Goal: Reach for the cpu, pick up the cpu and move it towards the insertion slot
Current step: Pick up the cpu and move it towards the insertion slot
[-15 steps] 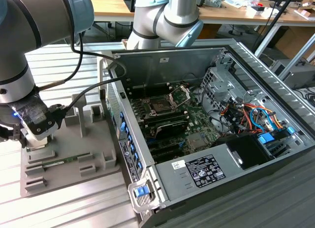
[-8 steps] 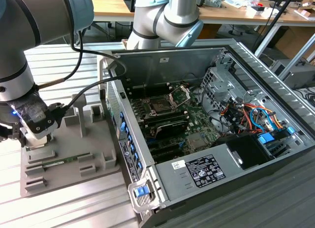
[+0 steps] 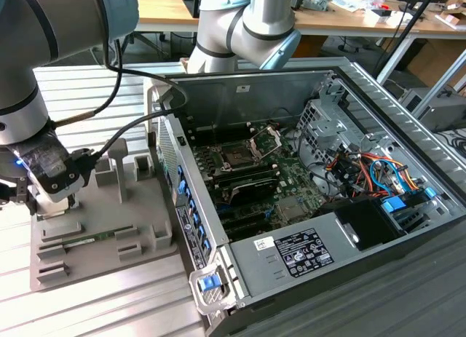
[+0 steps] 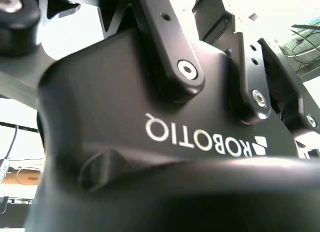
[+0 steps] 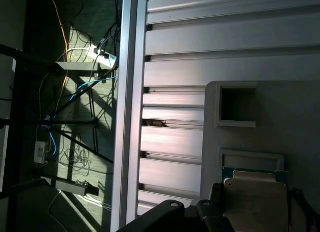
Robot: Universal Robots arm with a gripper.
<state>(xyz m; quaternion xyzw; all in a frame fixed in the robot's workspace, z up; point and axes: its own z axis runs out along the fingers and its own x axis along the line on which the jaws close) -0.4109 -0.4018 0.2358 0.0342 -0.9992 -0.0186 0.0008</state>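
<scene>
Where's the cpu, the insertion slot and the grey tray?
cpu (image 5: pixel 255 204): first wrist view, its pale top.
insertion slot (image 3: pixel 237 158): exterior view, dark square centre.
grey tray (image 3: pixel 87 264): exterior view, bare flat base.

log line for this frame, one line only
gripper: low over grey tray, at cpu | cpu: under gripper, at tray | insertion slot: away in computer case

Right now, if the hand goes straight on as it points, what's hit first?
Probably the chip on the grey tray, directly under the hand; the gap between them is unclear.
</scene>
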